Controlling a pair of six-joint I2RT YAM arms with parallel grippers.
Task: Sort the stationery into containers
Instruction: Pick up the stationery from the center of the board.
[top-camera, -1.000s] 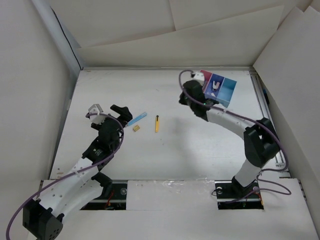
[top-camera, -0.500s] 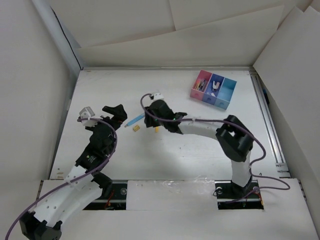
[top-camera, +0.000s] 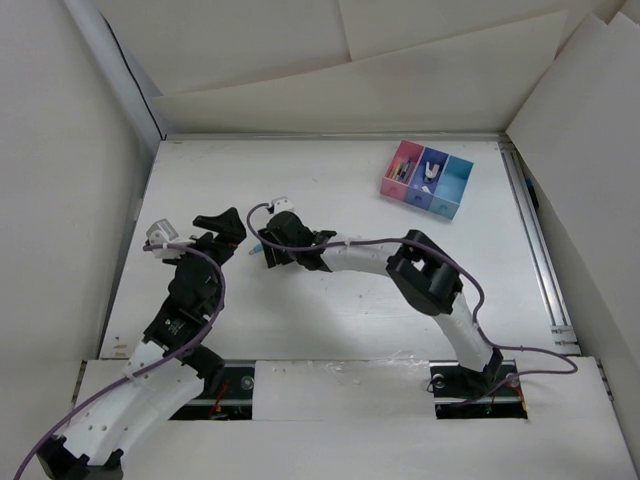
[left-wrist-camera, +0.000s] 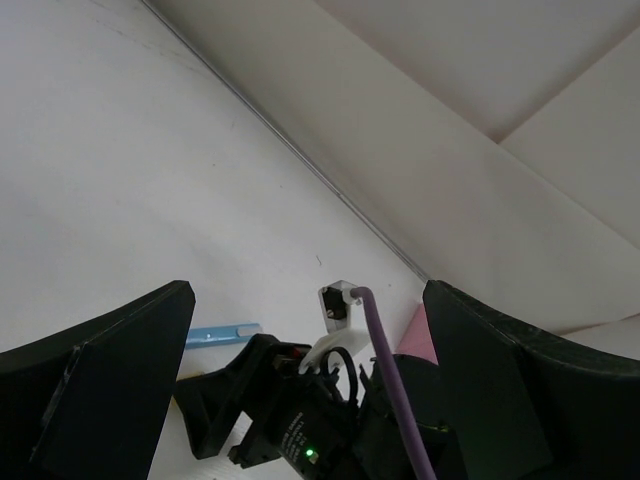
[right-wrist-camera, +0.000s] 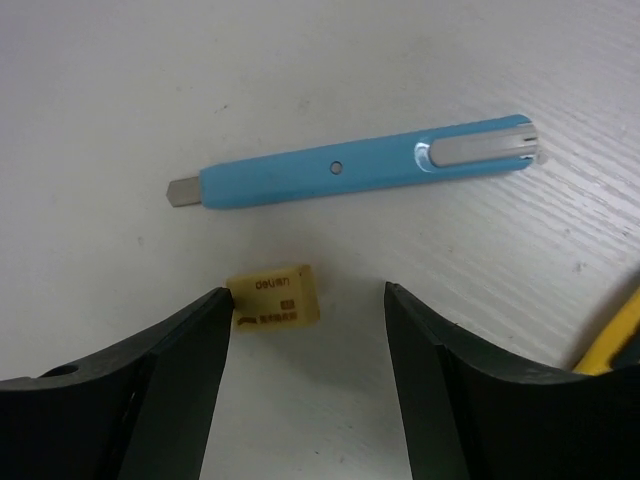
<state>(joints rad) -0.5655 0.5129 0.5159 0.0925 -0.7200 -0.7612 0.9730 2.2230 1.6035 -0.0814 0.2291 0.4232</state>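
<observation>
The yellow eraser (right-wrist-camera: 275, 297) bears small, illegible print.

In yr R wrist view, the pen (right-wrist-camera: 350, 172) at 12 o'clock is light blue w/ a silver clip & grey tip. The small block (right-wrist-camera: 274, 297) at 7 o'clock from it is pale yellow w/ dark print. There's a yellow sliver (right-wrist-camera: 612, 340) at the 4 o'clock edge. R gripper (right-wrist-camera: 306, 305) & L gripper (left-wrist-camera: 308, 292) are black. On yr top cam, the tray (top-camera: 412, 197) at 1 o'clock is pink, dark blue & cyan. The table (top-camera: 330, 180) is white and the cable (left-wrist-camera: 380, 335) is purple.
</observation>
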